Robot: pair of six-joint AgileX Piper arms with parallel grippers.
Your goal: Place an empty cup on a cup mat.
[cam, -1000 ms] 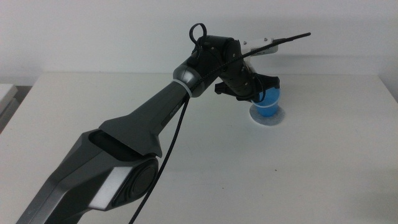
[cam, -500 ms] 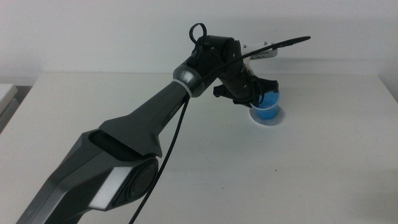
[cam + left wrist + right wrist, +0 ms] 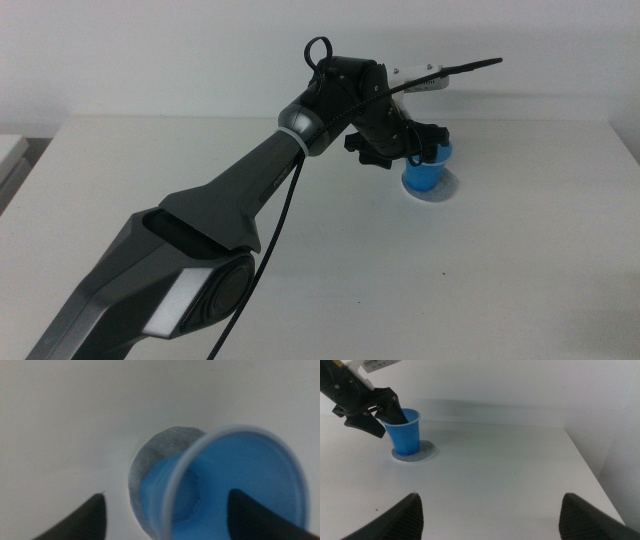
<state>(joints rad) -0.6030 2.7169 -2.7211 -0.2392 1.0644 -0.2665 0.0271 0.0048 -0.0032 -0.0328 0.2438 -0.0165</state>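
Observation:
The blue cup (image 3: 426, 176) stands upright on the grey speckled cup mat (image 3: 446, 192) right of the centre of the white table. The left gripper (image 3: 415, 148) is at the cup's rim with its jaws open: one jaw hangs inside the cup, the other outside its wall. The left wrist view shows the cup (image 3: 235, 475) empty, the mat (image 3: 160, 450) under it and the left gripper (image 3: 167, 492) straddling the wall without pinching it. The right wrist view shows the cup (image 3: 405, 435), the mat (image 3: 426, 452) and the left gripper (image 3: 382, 417). The right gripper (image 3: 491, 495) is open and empty, far from the cup.
The white table (image 3: 520, 260) is bare around the cup. The left arm (image 3: 240, 210) crosses the view from the bottom left. The table's right edge (image 3: 590, 470) lies beyond the cup. A white wall stands behind.
The left gripper has risen slightly at the cup's rim and its jaws have eased apart. The cup has shifted a little left and stays on the mat.

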